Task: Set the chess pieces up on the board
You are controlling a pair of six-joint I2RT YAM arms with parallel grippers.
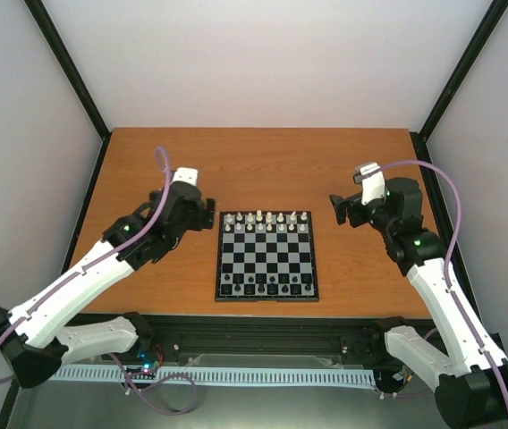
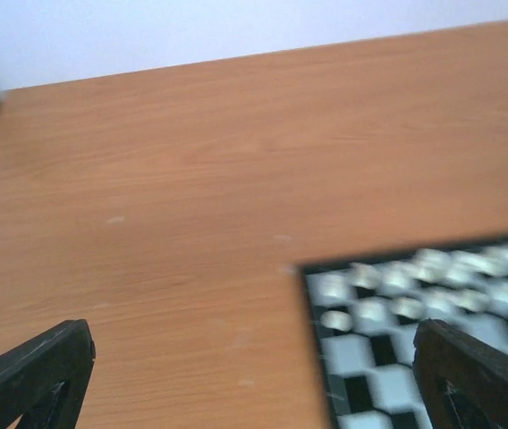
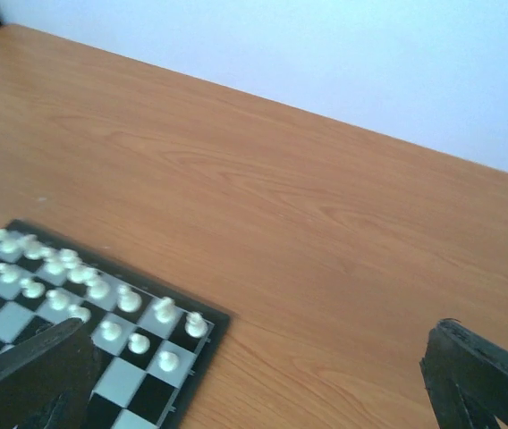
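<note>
Pale walls and a black frame enclose the wooden table (image 1: 147, 161); the board (image 1: 219, 259) lies at its middle, between the two arms; the white chess pieces (image 1: 266, 222) fill the two far ranks and the black chess pieces (image 1: 266, 284) the two near ranks, though they are too small for us to check each square.

We see the left gripper (image 1: 207, 214) just off the board's far left corner, its jaws spread wide with nothing between them; the right gripper (image 1: 337, 210) hangs off the far right corner, likewise wide and empty; in the right wrist view one finger (image 3: 30, 371) overlaps mid-board squares in front of the white figures.

We judge the set-up to look close to complete, so the chief risk now is disturbance; a gripper swung low across the ranks could topple figures that stand shoulder to shoulder; jaws this wide, lowered onto one piece, would likely strike its neighbours; a nudge on the thin rim could slide the light board and jar everything on it; the left wrist view is blurred, so any fine alignment judged from it would be unreliable.
</note>
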